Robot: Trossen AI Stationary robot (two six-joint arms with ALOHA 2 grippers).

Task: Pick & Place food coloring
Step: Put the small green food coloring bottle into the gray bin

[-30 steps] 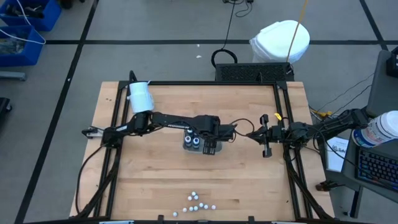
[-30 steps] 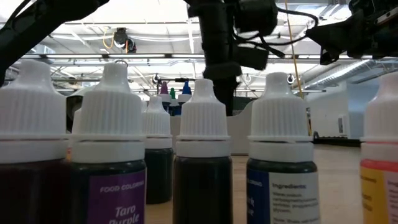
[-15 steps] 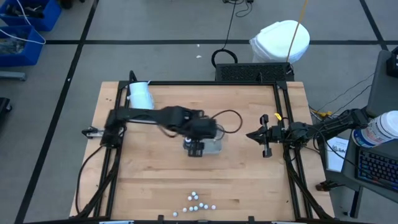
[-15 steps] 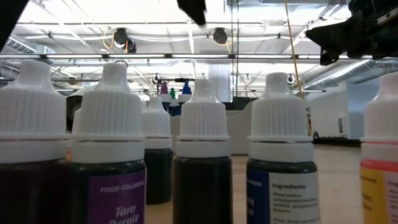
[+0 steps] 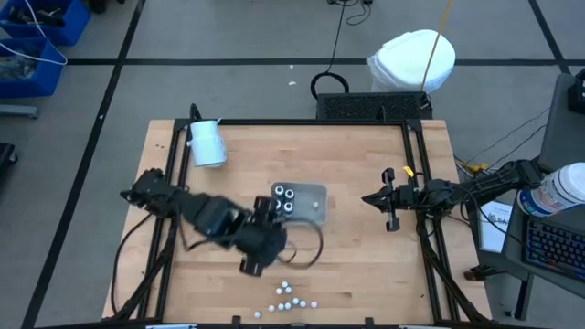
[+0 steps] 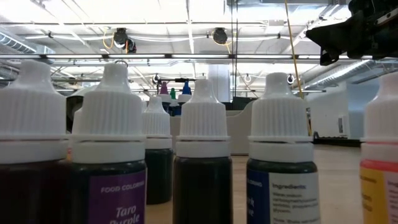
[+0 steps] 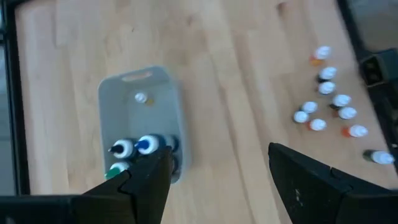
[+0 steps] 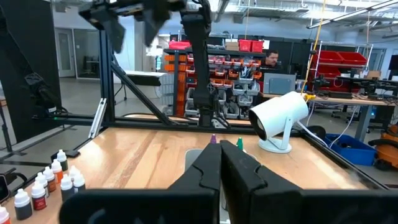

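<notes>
I see the grey tray (image 5: 306,203) near the middle of the table (image 5: 366,265), with four food coloring bottles (image 5: 284,199) standing packed at one end; the rest of its floor is bare except for a small white item. About a dozen loose bottles (image 5: 291,298) cluster by the table's front edge, well apart from the tray. My left gripper (image 5: 253,263) hangs between tray and cluster, fingers spread with nothing between them. My right gripper (image 5: 373,198) waits near the right rail, fingers pressed together. A white cylinder (image 5: 207,143) sits at the far left corner.
</notes>
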